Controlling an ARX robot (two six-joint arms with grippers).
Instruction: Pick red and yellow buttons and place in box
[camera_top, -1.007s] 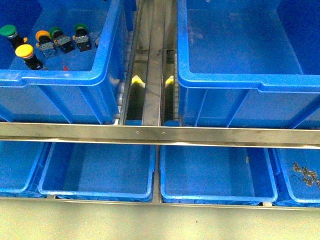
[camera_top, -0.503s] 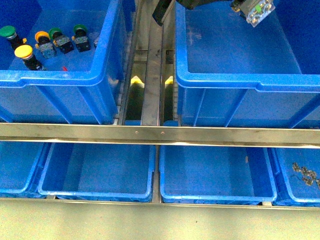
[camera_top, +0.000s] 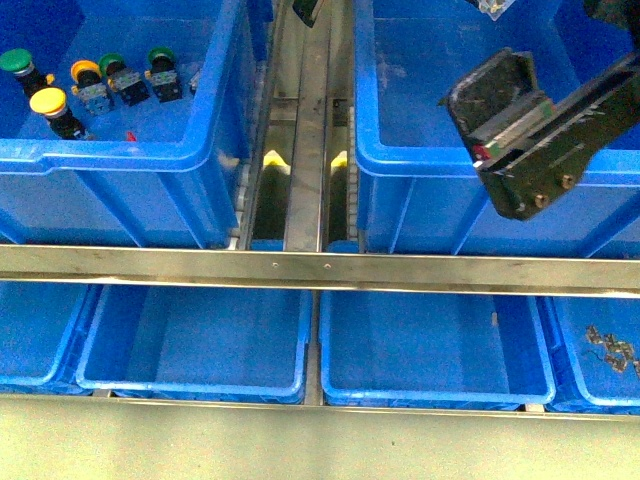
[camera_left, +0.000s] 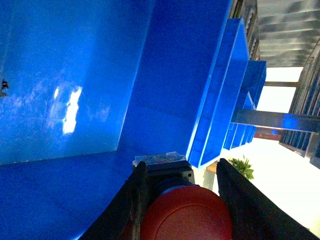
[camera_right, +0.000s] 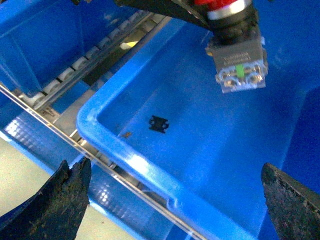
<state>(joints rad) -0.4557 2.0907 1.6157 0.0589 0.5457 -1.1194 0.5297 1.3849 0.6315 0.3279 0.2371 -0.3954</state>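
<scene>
Box (camera_top: 420, 160) holds black scrap (camera_right: 158, 123); left hand (camera_left: 181, 172) clamps red button (camera_left: 186, 215) over it, right hand (camera_right: 173, 165) released; yellow button (camera_top: 50, 103) in neighbouring crate (camera_top: 120, 155)

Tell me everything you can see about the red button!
The red button has a round red cap, a silver ring, a black body and a clear end block with a green mark. The left end effector pinches it near the cap, holding it in the air above the blue box, touching nothing else.
</scene>
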